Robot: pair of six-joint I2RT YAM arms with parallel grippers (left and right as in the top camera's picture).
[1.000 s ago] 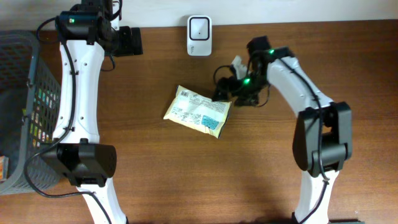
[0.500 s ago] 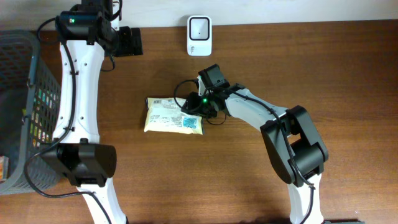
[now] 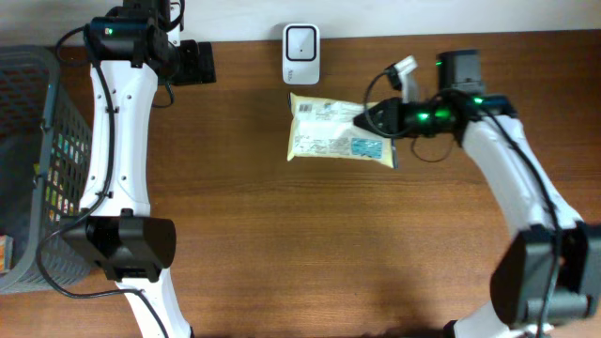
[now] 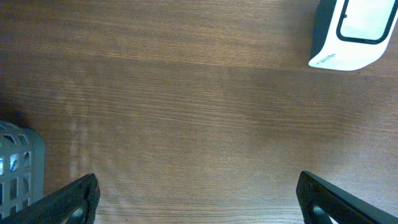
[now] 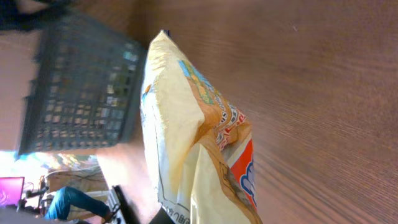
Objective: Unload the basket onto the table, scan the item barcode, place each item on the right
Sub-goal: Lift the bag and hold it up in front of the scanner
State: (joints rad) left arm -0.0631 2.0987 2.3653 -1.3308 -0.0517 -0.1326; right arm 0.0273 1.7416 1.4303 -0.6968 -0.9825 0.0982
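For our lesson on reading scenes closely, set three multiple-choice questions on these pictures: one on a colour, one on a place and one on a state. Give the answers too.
1. What colour is the basket at the left edge of the overhead view?
A red; B grey; C white.

2. Where is the snack packet?
A inside the basket; B under the left arm's base; C held close to the white scanner.

3. How is the left tool?
A shut on the packet; B open and empty; C shut on the scanner.

Answers:
1 B, its mesh walls are grey.
2 C, the right tool is shut on the packet's edge, near the scanner.
3 B, its fingers stand wide apart with nothing between them.
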